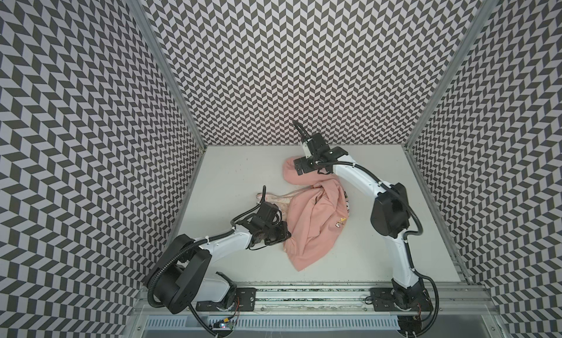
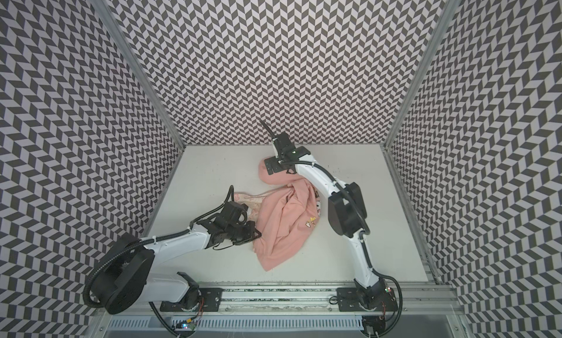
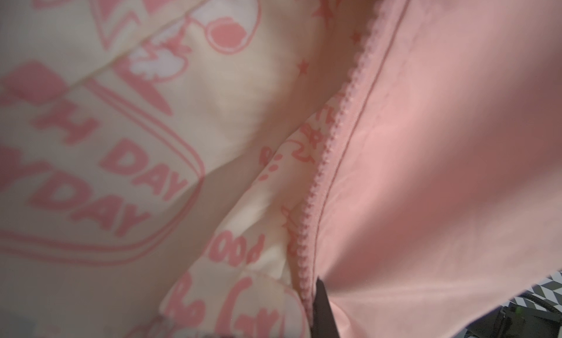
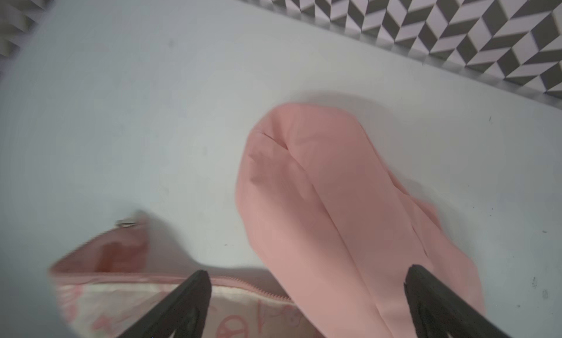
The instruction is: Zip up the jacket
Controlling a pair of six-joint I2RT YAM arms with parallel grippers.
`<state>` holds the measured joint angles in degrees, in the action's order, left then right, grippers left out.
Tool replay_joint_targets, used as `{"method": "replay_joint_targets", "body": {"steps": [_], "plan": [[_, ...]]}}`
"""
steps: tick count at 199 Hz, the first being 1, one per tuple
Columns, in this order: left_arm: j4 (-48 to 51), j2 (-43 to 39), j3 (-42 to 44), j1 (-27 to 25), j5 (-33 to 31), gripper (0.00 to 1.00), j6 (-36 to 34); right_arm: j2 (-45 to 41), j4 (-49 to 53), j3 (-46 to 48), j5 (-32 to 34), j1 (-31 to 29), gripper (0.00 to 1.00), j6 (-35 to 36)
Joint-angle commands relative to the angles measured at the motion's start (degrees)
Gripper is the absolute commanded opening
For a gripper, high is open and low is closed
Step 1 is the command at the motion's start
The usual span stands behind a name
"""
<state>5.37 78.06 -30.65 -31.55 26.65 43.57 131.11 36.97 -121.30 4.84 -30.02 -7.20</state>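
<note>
The salmon-pink fabric jacket [image 1: 307, 227] lies crumpled, unzipped, on the white tabletop [image 1: 237, 175], left claw [image 1: 285, 234] clenched on its toothed zipper edge [image 3: 319, 181], right claw [image 4: 307, 272] released above it; flattening appears in hand, so next the right claw needs a matching grip.

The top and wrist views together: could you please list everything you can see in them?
jacket: one, salmon pink with cream printed lining, crumpled mid-table between the arms
zipper teeth: one open row, pink, along the jacket's front edge
metal piece: one, silvery, blurred, at a corner of the jacket's edge; perhaps the zipper slider
table: one, white, under everything
walls: three, black-and-white chevron, around the table
left gripper: one, black, shut on the jacket's left edge
right gripper: one, black, open above the far pink fold
</note>
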Motion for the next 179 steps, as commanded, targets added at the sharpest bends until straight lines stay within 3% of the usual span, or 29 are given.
{"method": "replay_joint_targets", "body": {"steps": [1, 32, 38, 49, 60, 68, 86, 101, 146, 179], "plan": [[0.8, 1.2, 1.5, -0.1, -0.7, 0.0, 0.4, 4.8, 6.6, -5.3, 6.6, 0.6, 1.0, 1.0], [0.4, 1.4, 1.5, -0.2, -0.7, 0.0, 0.4, 11.9, 9.1, -10.8, 8.6, 0.6, 0.97, -2.3], [0.5, 1.5, 1.5, -0.2, -0.7, 0.0, 0.4, 12.7, 9.2, -11.7, 8.6, 0.7, 0.85, -3.0], [0.7, 1.3, 1.3, -0.1, -0.9, 0.0, 0.3, 13.2, 9.4, -13.1, 8.0, 0.7, 0.52, -4.3], [1.3, 0.9, 1.0, -0.1, -1.4, 0.0, 0.1, 12.4, 8.7, -13.1, 7.4, 0.8, 0.3, -5.5], [1.8, 0.5, 0.8, 0.0, -1.8, 0.0, -0.1, 10.9, 7.7, -12.7, 6.5, 0.9, 0.19, -6.1], [3.0, -1.1, 0.3, 0.3, -3.0, 0.0, -0.5, 5.7, 3.9, -10.8, 2.3, 1.3, 0.07, -7.1], [4.1, -2.7, -0.4, 0.4, -4.2, 0.0, -0.9, -0.1, 0.2, -8.6, -2.1, 1.7, 0.0, -7.9], [7.1, -6.7, -2.6, 0.8, -7.4, 0.0, -2.1, -16.6, -10.4, -4.5, -15.9, 2.6, 0.0, -10.2], [11.5, -11.0, -5.8, 3.2, -12.6, 0.0, -2.8, -23.4, -19.0, -3.3, -29.2, 4.0, 0.0, -14.8]]}}
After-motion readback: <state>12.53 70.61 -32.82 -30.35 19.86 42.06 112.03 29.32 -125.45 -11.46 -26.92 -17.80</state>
